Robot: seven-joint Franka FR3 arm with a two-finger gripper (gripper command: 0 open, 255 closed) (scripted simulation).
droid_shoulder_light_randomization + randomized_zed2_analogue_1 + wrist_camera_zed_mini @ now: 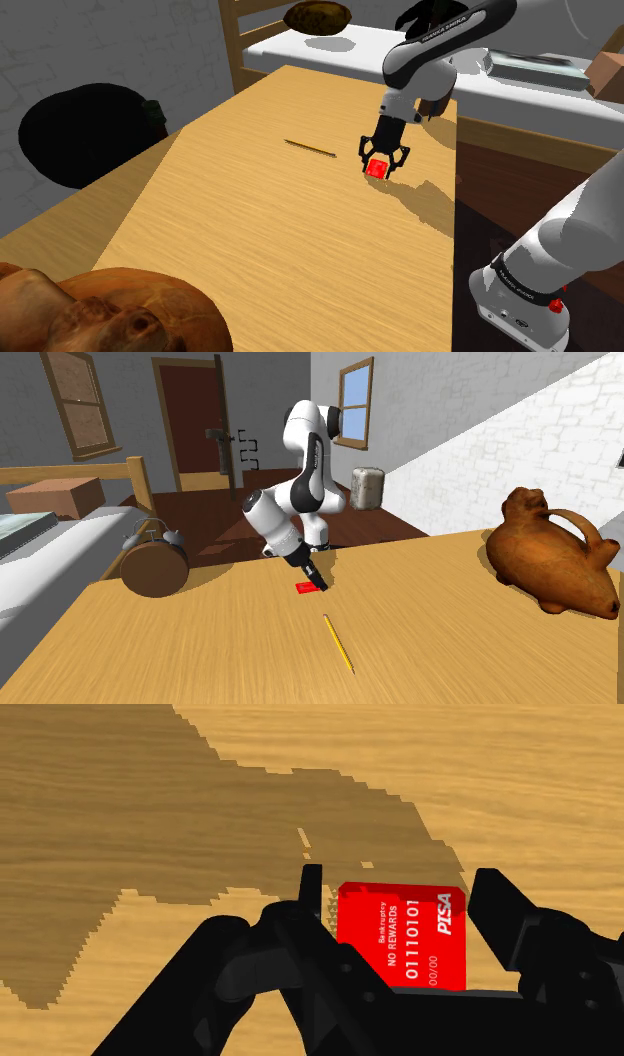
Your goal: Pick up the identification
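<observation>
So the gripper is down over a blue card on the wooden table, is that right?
Not quite. The card is red, not blue; the wrist view shows it plainly, with white print on it. The rest holds: the gripper is down over it on the wooden table.

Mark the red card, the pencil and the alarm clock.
red card (402,936), wrist view, its printed face
pencil (311,149), shoulder view, mid-shaft
alarm clock (155,567), second exterior view, its round body

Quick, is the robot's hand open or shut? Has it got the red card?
Gripper: open. Its fingers stand on either side of the red card, with a gap showing at one finger, so it is not holding the card.
</observation>
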